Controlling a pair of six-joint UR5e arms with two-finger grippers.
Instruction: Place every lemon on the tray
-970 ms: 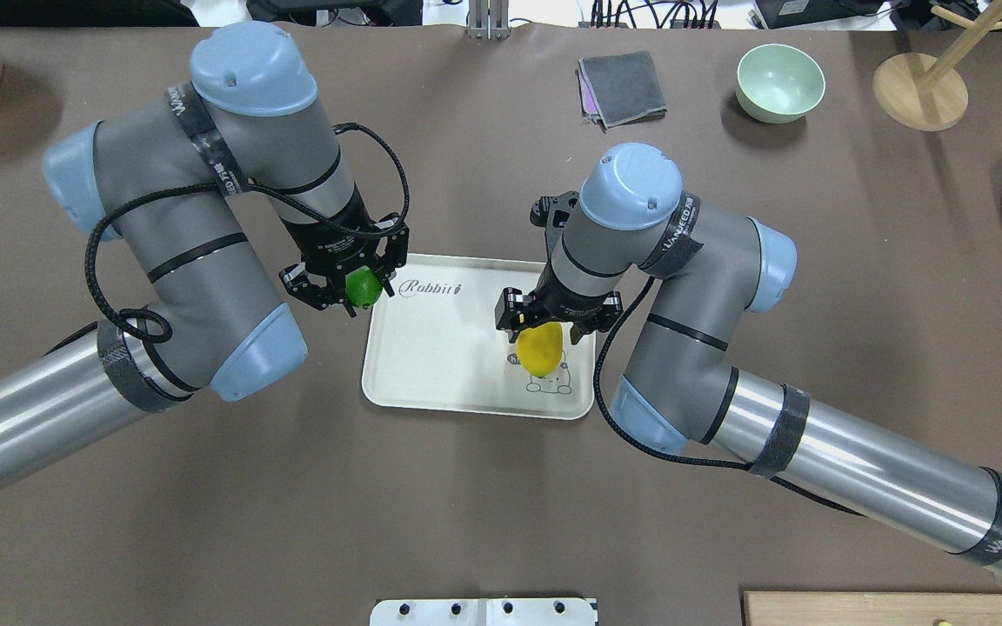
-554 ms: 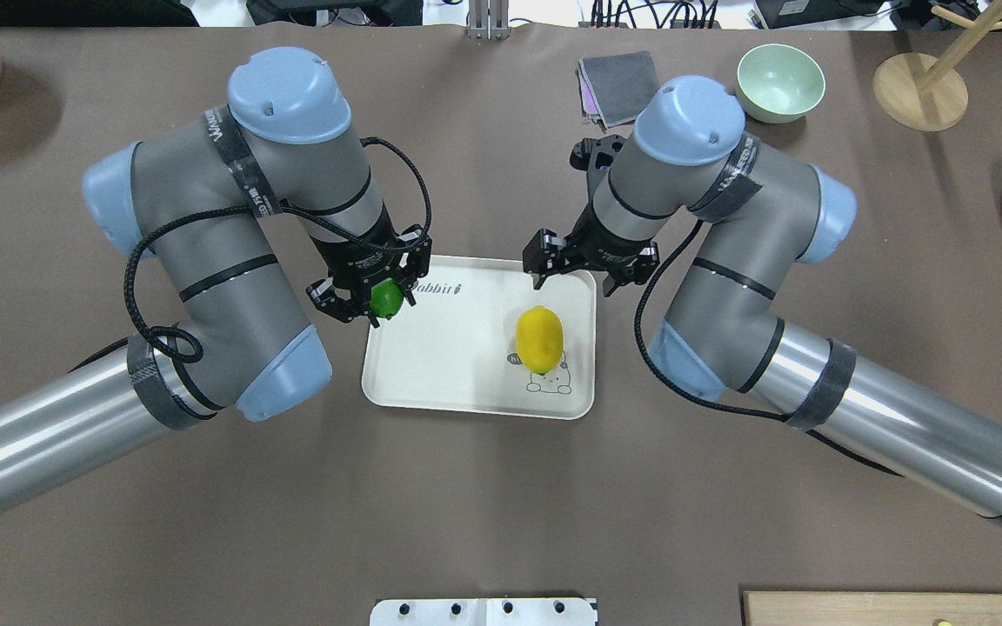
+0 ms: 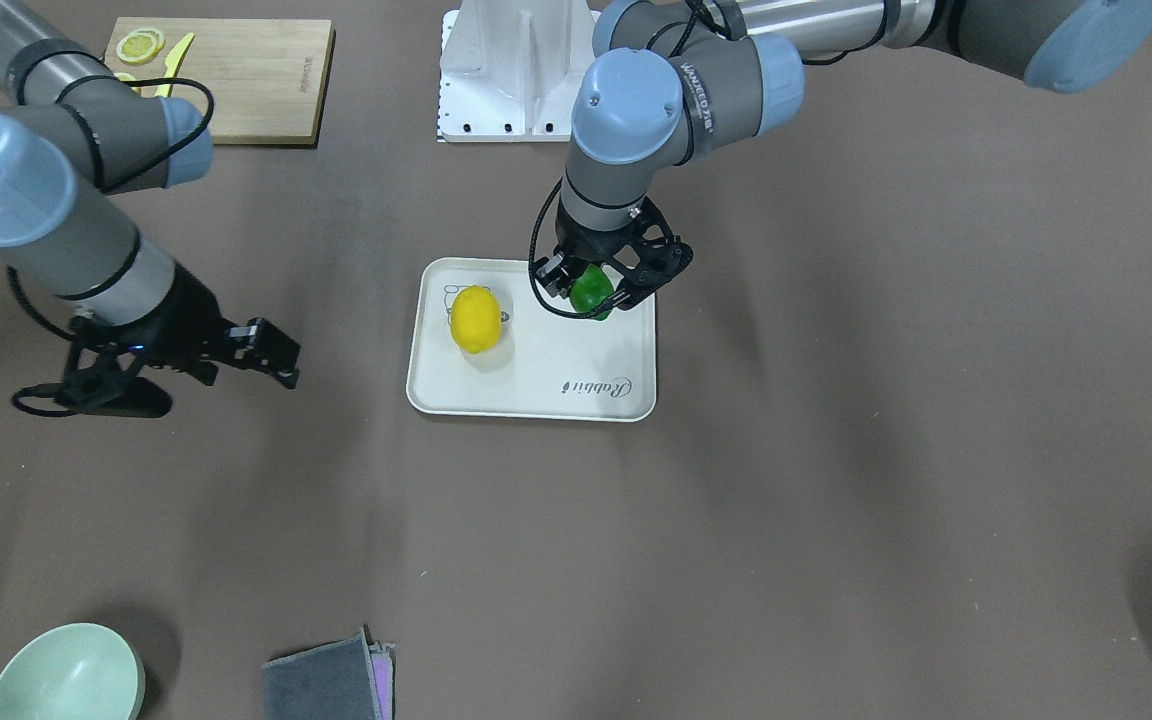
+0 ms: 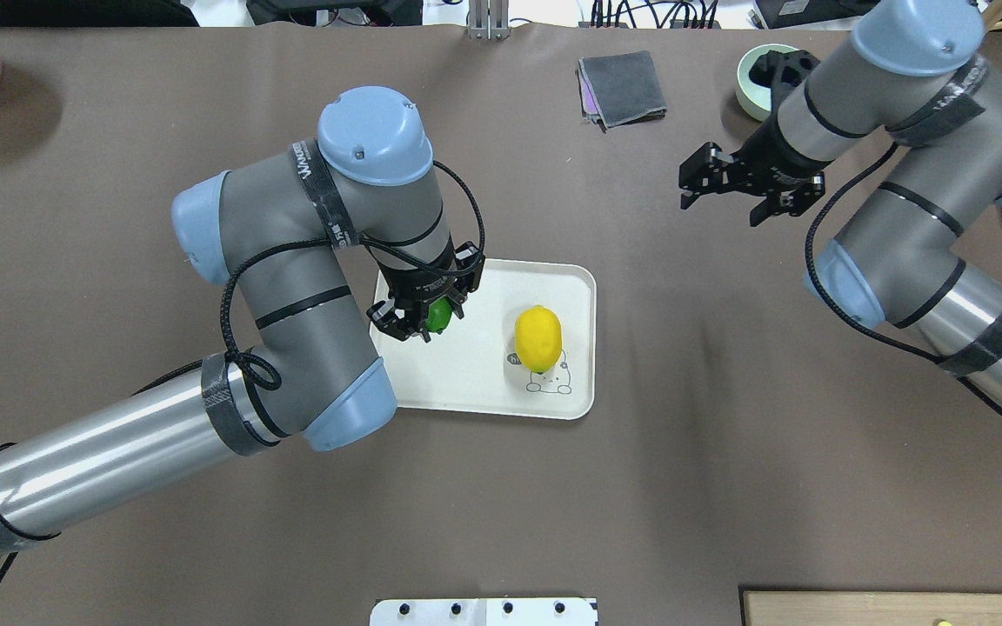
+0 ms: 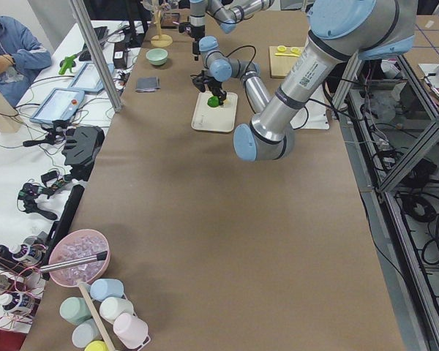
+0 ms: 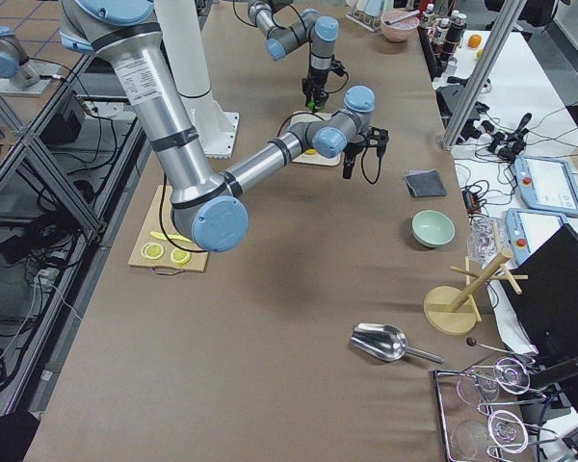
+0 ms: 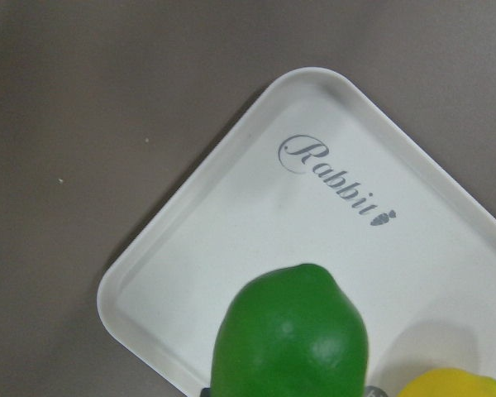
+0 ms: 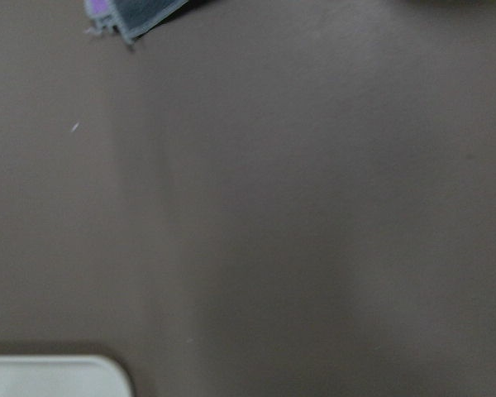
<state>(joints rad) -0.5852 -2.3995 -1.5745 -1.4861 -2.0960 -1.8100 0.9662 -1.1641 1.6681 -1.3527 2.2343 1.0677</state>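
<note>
Nearby, green lemon (image 3: 591, 292), tray (image 4: 475, 378), cloth (image 4: 621, 87), bowl (image 3: 66, 675).

A: Overhead versus front-facing?
B: Opposite sides of the table (image 4: 501, 504), both looking steeply down; shared tray (image 4: 475, 374) appears flipped.
A: Side views?
B: Table ends, distant, looking lengthwise.
A: Wrists?
B: Left sits close over tray corner and green lemon (image 7: 291, 335); right, close, sees table, cloth (image 8: 136, 12) corner, tray edge.

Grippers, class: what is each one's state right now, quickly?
Left gripper: closed on the green lemon.
Right gripper: open, holding nothing.
</note>
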